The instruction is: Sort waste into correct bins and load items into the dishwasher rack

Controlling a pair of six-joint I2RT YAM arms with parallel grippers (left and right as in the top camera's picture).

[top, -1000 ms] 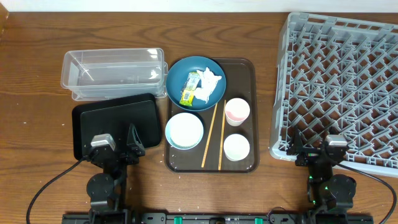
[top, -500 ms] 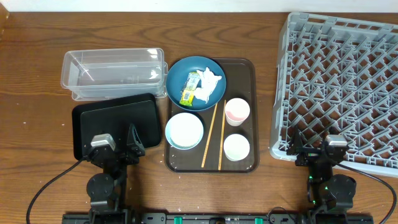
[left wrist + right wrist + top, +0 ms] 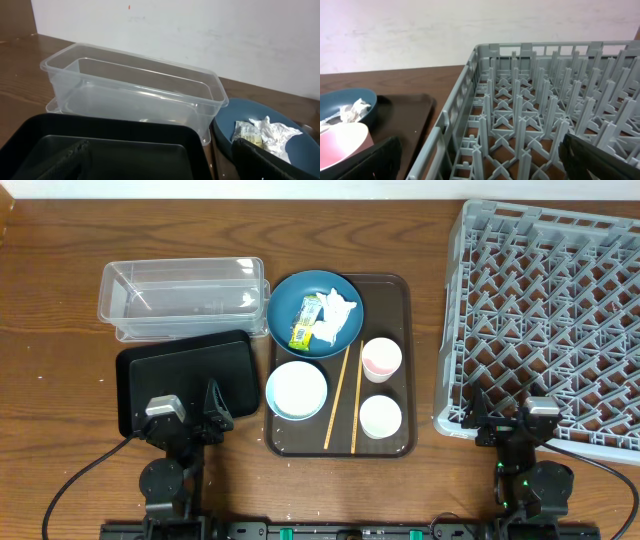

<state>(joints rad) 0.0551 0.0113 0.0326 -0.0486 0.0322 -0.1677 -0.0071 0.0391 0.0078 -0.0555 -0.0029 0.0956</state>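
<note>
A blue bowl point(image 3: 288, 294) on the brown serving tray point(image 3: 400, 295) holds a crumpled white napkin point(image 3: 338, 310) and a yellow-green wrapper point(image 3: 304, 324); both also show in the left wrist view point(image 3: 272, 131). A white bowl point(image 3: 297, 390), two white cups point(image 3: 381, 358) point(image 3: 380, 416) and two chopsticks point(image 3: 337, 395) lie on that tray. The clear tub point(image 3: 182, 298) and the black tray point(image 3: 185, 375) sit to the left. The grey rack point(image 3: 545, 320) is at the right. My left gripper point(image 3: 160, 167) is open over the black tray's near edge. My right gripper point(image 3: 485, 162) is open over the rack's near left corner. No rice grains can be made out.
Both arm bases sit at the table's front edge, the left one point(image 3: 170, 480) and the right one point(image 3: 530, 485). A white wall runs behind the table. The rack's raised side point(image 3: 455, 115) stands right in front of my right gripper.
</note>
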